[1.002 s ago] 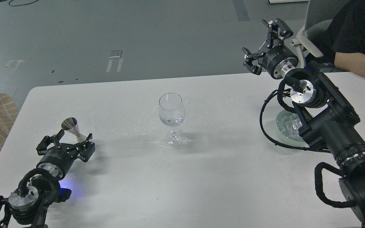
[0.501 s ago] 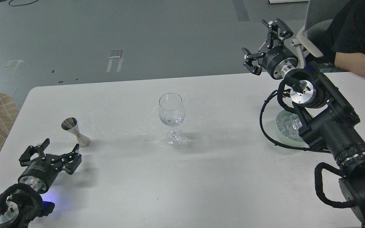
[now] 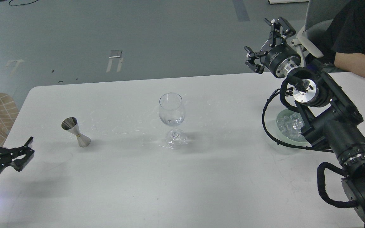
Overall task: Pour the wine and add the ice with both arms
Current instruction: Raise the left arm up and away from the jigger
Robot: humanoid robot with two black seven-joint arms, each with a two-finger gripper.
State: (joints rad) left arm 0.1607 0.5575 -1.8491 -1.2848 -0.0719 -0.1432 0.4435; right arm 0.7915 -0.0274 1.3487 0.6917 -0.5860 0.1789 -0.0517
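My left gripper (image 3: 6,144) is spread wide, away from the jigger (image 3: 75,132). My right gripper (image 3: 266,42) also gapes, holding nothing, high above the ice (image 3: 290,125).

Wine glass (image 3: 172,118) mid-table, jigger (image 3: 75,132) left (both pincers spread, empty)

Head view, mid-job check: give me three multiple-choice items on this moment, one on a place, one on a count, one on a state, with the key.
1. Where does the steel jigger stand relative to the wine glass?
A. to its left
B. to its right
C. inside it

2. How many stemmed glasses are on the table?
A. three
B. two
C. one

3. What is the right gripper doing?
A. shut on the jigger
B. open, holding nothing
C. shut on the glass stem

Key: 1 A, the jigger stands apart on the glass's left. 2 C, only one stemmed glass shows. 3 B, its fingers are spread in the air above the table's far edge, beyond the dish of ice.
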